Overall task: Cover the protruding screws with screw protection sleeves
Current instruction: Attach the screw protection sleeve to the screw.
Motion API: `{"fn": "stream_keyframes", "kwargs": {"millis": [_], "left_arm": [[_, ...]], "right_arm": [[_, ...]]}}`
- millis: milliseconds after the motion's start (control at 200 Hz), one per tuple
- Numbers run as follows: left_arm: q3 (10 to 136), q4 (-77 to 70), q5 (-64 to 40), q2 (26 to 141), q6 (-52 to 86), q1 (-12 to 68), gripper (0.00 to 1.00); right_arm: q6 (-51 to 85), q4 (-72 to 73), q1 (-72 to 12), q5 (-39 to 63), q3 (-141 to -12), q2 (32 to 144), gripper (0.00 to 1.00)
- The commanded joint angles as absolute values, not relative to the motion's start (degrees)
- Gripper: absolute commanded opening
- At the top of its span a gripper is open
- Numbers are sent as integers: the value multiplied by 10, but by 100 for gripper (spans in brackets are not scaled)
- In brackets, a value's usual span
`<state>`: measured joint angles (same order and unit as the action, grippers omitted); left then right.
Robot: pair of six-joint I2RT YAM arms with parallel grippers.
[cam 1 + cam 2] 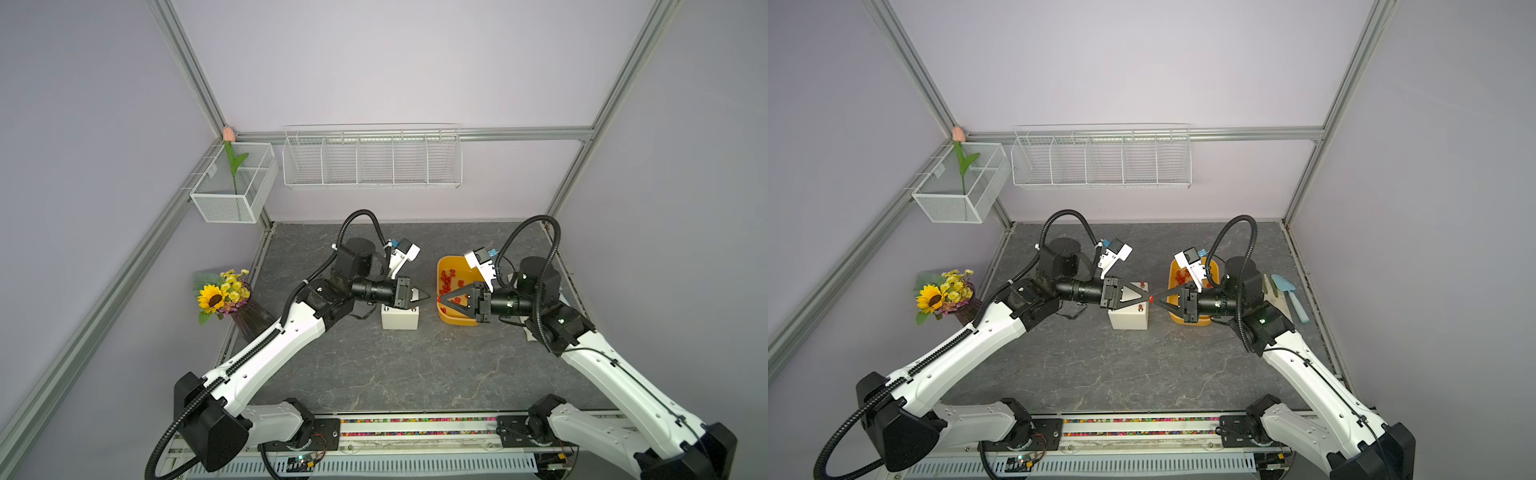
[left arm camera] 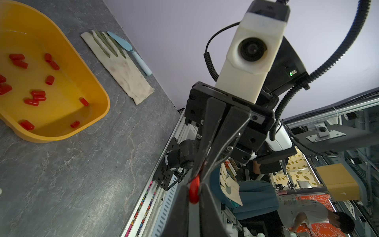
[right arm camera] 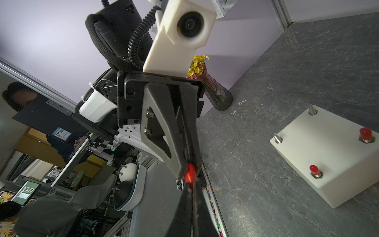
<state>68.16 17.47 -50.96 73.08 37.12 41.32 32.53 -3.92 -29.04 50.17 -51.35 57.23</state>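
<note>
My left gripper [image 1: 1147,297] and right gripper [image 1: 1156,299] meet tip to tip above the table, between the white box [image 1: 1128,319] and the yellow tray [image 1: 1187,322]. One red screw protection sleeve [image 1: 1151,298] is pinched between them. In the left wrist view my left gripper [image 2: 193,185] is closing on that sleeve [image 2: 194,194]. The right wrist view shows my right gripper [image 3: 189,183] shut on its other end [image 3: 190,171]. On the box [image 3: 328,156], two protruding screws [image 3: 277,137] stand bare and two wear red sleeves [image 3: 366,133]. Several loose sleeves [image 2: 38,95] lie in the tray [image 2: 98,86].
A vase of flowers [image 1: 232,299] stands at the table's left edge. A pale glove [image 2: 123,67] and a blue trowel [image 1: 1289,297] lie by the right edge to the right of the tray. Two wire baskets [image 1: 372,160] hang on the back and left walls.
</note>
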Motion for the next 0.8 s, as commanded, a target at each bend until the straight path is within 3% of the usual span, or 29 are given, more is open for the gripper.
{"fn": "stream_keyframes", "kwargs": {"millis": [0,175,795], "left_arm": [[705,185,-502,734,358,417,5],[708,204,-486,730,346,417,6],[737,311,-379,720,293,398,6]], "right_arm": [[317,-45,-294,500,-526,569,9],[317,-48,-282,483,-521,553,35],[277,-91,-248,432,-486,512,38]]}}
